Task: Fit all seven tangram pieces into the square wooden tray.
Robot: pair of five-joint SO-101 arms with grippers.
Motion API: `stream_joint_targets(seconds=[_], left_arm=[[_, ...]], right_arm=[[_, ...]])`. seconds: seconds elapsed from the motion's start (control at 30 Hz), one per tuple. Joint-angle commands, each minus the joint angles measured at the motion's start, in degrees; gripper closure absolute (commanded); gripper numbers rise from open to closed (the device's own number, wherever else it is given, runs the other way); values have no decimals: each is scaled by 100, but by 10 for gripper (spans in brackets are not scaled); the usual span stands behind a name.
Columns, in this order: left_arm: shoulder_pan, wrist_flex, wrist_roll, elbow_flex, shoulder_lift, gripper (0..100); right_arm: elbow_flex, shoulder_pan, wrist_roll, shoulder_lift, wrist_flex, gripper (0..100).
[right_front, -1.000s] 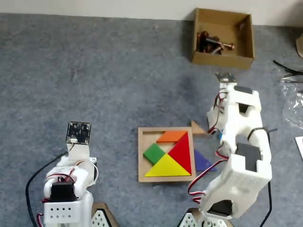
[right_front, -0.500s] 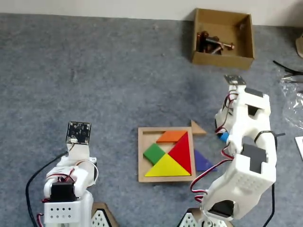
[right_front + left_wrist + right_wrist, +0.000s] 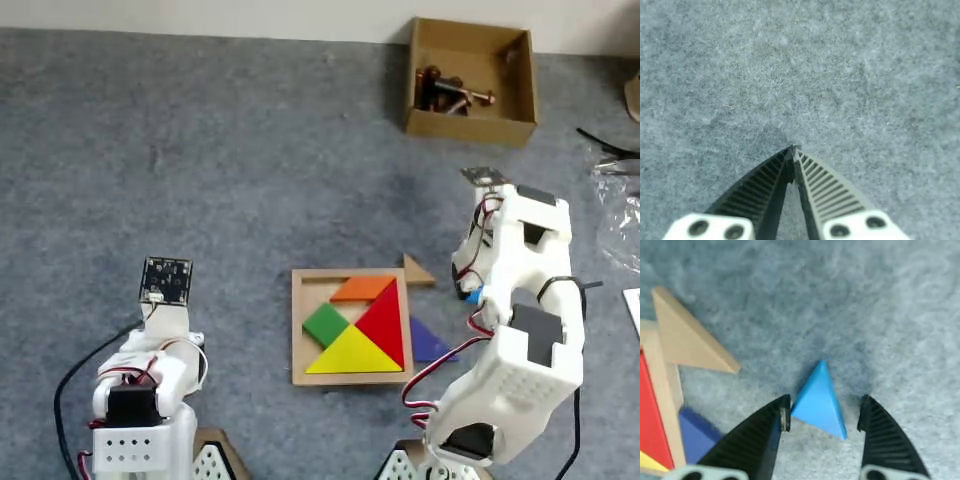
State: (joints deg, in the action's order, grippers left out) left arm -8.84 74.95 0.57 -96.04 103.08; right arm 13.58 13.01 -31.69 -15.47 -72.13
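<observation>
The square wooden tray (image 3: 298, 330) lies mid-table holding an orange (image 3: 362, 288), a green (image 3: 324, 324), a red (image 3: 385, 322) and a yellow piece (image 3: 350, 354). A tan triangle (image 3: 418, 272) (image 3: 687, 340) rests just outside its far right corner. A dark blue piece (image 3: 430, 342) (image 3: 697, 435) lies along the tray's right side. My right gripper (image 3: 822, 412) is open and straddles a light blue triangle (image 3: 819, 402) (image 3: 472, 293) on the carpet, one finger (image 3: 782, 415) touching its edge. My left gripper (image 3: 792, 150) is shut over bare carpet, left of the tray (image 3: 165, 280).
A cardboard box (image 3: 470, 118) holding metal parts sits at the back right. Clear plastic (image 3: 620, 215) and cables lie at the right edge. Grey carpet stretches open across the left and the back.
The right arm has swung to the right, away from the tray, and now stands over the light blue triangle. The left arm and the pieces in the tray have stayed still.
</observation>
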Motion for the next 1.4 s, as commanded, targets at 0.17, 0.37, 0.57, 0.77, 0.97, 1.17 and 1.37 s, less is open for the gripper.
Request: stream_joint_targets(seconds=[0.17, 0.37, 0.57, 0.77, 0.97, 1.17, 1.37], left_arm=[[-57, 26, -26, -119, -13, 994], [-57, 26, -26, -119, -13, 994], [-57, 26, -26, -119, -13, 994], [-57, 26, -26, -119, -13, 994], [-57, 26, -26, -119, -13, 994], [-57, 26, -26, -119, -13, 994], [-57, 26, -26, -119, -13, 994]], right_arm=[[-286, 22, -492, 101, -110, 786], [-286, -13, -1011, 110, -145, 786], [-268, 22, -1398, 101, -145, 786], [-312, -13, -1398, 233, -154, 786], [-303, -13, -1697, 1095, -646, 785], [-4, -22, -2127, 1499, -655, 785], [505, -136, -2136, 1481, -180, 785]])
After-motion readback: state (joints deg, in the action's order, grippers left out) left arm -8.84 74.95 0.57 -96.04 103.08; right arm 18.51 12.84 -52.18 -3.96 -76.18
